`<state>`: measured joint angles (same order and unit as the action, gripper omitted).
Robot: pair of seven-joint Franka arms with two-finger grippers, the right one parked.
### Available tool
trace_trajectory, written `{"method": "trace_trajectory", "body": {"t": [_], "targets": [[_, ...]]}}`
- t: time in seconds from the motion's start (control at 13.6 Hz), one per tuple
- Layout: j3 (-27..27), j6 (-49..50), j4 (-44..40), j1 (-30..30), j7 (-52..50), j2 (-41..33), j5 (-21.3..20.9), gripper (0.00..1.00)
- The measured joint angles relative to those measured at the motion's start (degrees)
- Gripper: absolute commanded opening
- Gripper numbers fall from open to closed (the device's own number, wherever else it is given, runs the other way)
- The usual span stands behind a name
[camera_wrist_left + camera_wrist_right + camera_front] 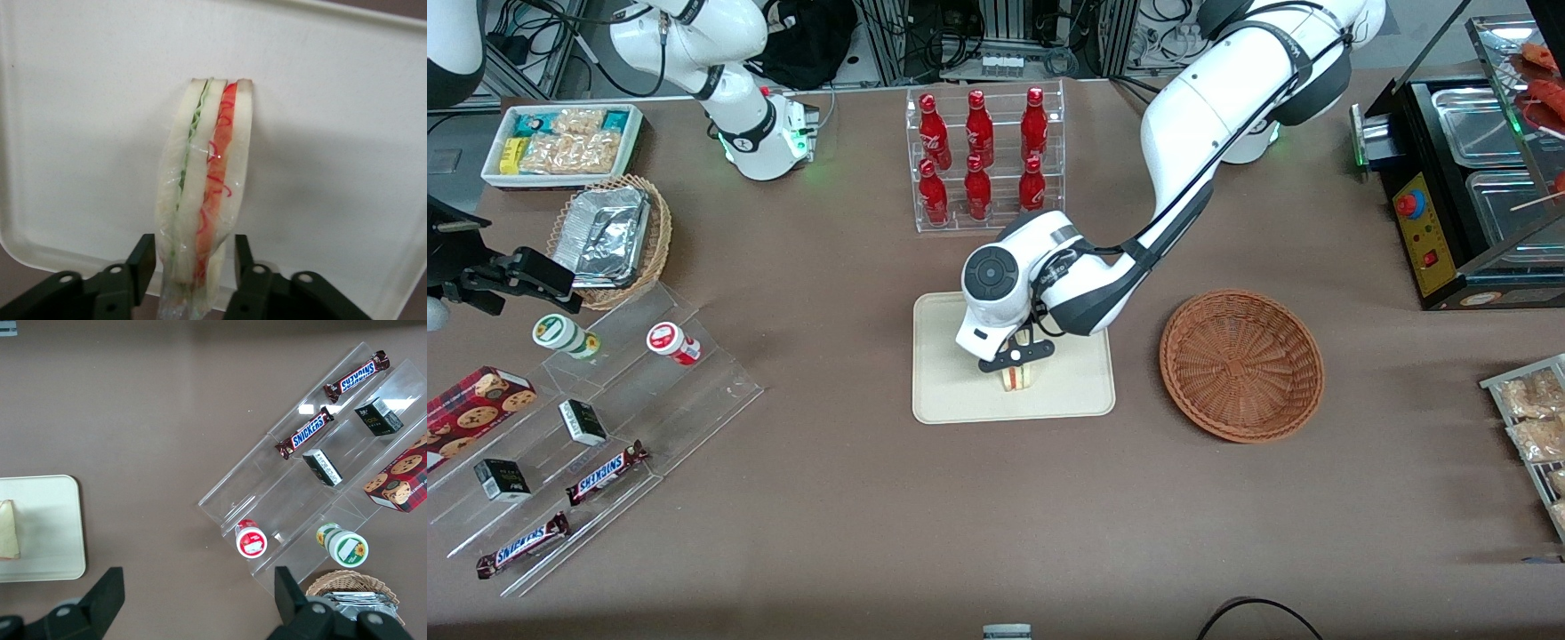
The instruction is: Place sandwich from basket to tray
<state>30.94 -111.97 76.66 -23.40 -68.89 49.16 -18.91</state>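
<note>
The sandwich point(1016, 380) stands on its edge on the cream tray point(951, 391), near the tray's middle. In the left wrist view the sandwich point(207, 173) is a wrapped wedge with green and red filling, resting on the tray point(333, 100). My left gripper point(1018, 357) is right above it. In the wrist view the gripper point(193, 248) is open, and its fingers point(143, 257) stand on either side of the sandwich's end with small gaps. The reddish-brown basket point(1240, 364) sits empty beside the tray, toward the working arm's end. The right wrist view also shows the sandwich point(8, 530) on the tray point(53, 520).
A clear rack of red bottles point(983, 160) stands farther from the front camera than the tray. A tan basket with foil containers point(609, 238) and a clear stepped stand with snacks point(578, 436) lie toward the parked arm's end. A black warmer point(1467, 187) stands toward the working arm's end.
</note>
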Motion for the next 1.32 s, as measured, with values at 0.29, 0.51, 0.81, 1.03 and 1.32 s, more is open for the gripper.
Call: {"method": "trace_trajectory", "body": {"t": [0.29, 0.51, 0.81, 1.03, 1.32], "targets": [[-0.1, 4.9, -2.2, 0.1, 0.0, -6.0, -0.2, 1.00], [-0.3, 10.6, -2.2, 2.4, 1.3, -11.7, -0.2, 1.00], [-0.6, 17.9, -2.0, 7.0, 4.1, -15.9, 0.2, 1.00], [-0.7, 20.5, 0.2, 13.3, 12.0, -19.2, 2.9, 1.00], [-0.7, 20.6, 7.0, 20.3, 19.7, -24.7, 4.6, 1.00]]}}
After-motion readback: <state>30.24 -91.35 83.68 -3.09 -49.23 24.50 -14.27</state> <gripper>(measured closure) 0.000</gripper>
